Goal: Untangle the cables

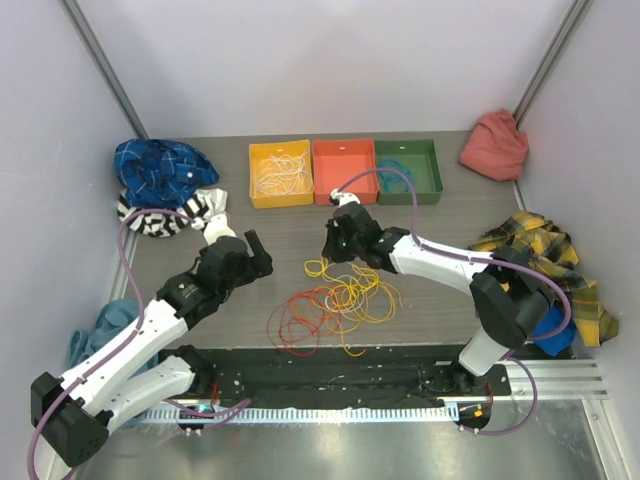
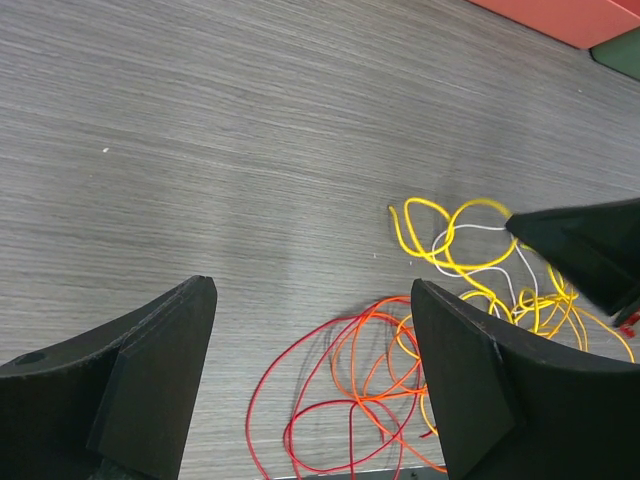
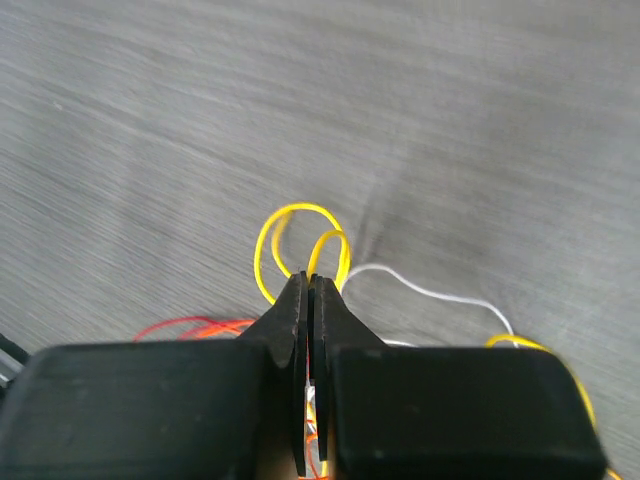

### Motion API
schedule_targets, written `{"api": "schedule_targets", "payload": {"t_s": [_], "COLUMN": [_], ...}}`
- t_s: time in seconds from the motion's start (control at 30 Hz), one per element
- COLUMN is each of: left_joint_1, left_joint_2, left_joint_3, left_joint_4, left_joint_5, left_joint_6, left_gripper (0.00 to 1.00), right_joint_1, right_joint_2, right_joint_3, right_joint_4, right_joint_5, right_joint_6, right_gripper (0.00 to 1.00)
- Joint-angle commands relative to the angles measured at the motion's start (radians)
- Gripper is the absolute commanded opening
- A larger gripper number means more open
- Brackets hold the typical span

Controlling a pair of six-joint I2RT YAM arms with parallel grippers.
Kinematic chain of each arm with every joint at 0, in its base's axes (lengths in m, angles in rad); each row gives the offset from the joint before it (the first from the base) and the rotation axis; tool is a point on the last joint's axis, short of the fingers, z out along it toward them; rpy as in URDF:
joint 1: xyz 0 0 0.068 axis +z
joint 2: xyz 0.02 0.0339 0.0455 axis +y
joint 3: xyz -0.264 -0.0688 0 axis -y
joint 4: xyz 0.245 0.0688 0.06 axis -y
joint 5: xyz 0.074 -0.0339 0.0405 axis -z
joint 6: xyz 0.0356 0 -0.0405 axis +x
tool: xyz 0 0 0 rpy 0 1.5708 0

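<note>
The left gripper [image 1: 256,248] hovers above bare table [image 2: 200,120] at the left edge of the tangle. Its jaws stand wide and hold nothing, and its wrist view looks down between the two dark fingers [image 2: 160,380] at the wood.

Just to its right lie the cables [image 1: 338,298], in one loose heap in the middle of the table, in front of the arm bases. The red cable [image 2: 275,390] sprawls in wide loops on the near left. The orange cable [image 2: 365,345] threads through it, and yellow loops pile up towards the right.

On the far right side of the heap, the right gripper [image 3: 308,285] is low above the table. Its jaws are pressed together on the yellow cable [image 3: 296,207], whose two small loops stick out just past the tips. A white cable [image 3: 430,291] runs away from the same spot. It may be pinched as well, though the wrist view is too close to tell.

The step in hand looks like the first pull: one strand is gripped and not yet drawn clear. The next move probably calls for a slow lift up and away from the heap, with an eye on whether the white and orange strands come along. If they do, the free left gripper is well placed to pin the red and orange loops down.
</note>
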Motion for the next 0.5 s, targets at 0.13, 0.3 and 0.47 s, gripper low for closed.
{"api": "schedule_targets", "payload": {"t_s": [0.13, 0.3, 0.47], "left_joint_1": [-0.004, -0.002, -0.004], "left_joint_2": [-0.009, -0.021, 0.007], "left_joint_3": [0.009, 0.013, 0.029], "left_joint_4": [0.047, 0.058, 0.091], "left_joint_5": [0.017, 0.02, 0.044], "left_joint_6": [-0.013, -0.013, -0.016], "left_gripper": [0.83, 0.83, 0.86], "right_joint_1": [-0.002, -0.027, -0.027], "right_joint_2": [-0.18, -0.325, -0.323], "right_joint_3": [0.17, 0.359, 0.69], "right_joint_4": [-0.083, -0.111, -0.198], "right_joint_5": [0.139, 0.305, 0.368], "right_joint_6": [-0.079, -0.134, -0.199], "right_gripper": [0.01, 0.01, 0.01]}}
